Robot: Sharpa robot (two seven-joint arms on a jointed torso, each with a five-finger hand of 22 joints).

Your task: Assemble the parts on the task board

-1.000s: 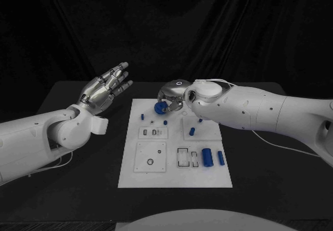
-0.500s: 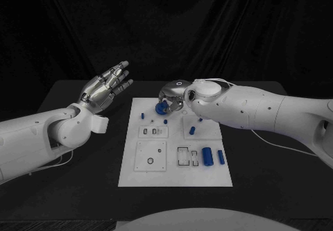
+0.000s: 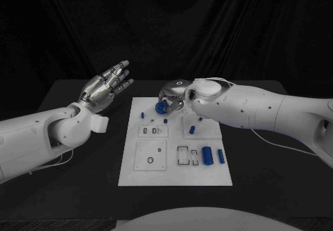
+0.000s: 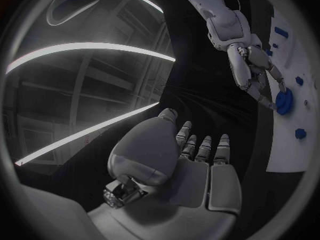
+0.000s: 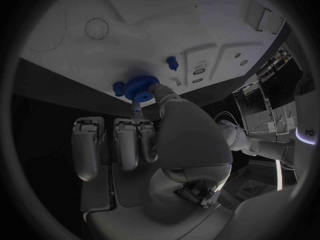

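Note:
The white task board [image 3: 173,175] lies in the middle of the black table. At its far edge my right hand [image 3: 173,94] pinches a blue gear [image 3: 161,108] between thumb and a finger, low over the board. The right wrist view shows the gear [image 5: 136,85] at the fingertips [image 5: 137,110], just above the board [image 5: 153,16]. From the left wrist view the right hand [image 4: 255,74] reaches onto the gear [image 4: 284,101]. My left hand [image 3: 106,90] is raised left of the board, fingers spread, holding nothing.
A large blue cylinder [image 3: 207,156] and a thinner one [image 3: 221,157] lie at the board's near right. Small blue pegs [image 3: 143,115] [image 3: 193,130] stand mid-board. Recessed plates [image 3: 151,156] [image 3: 185,156] sit near the front. Bare black table surrounds the board.

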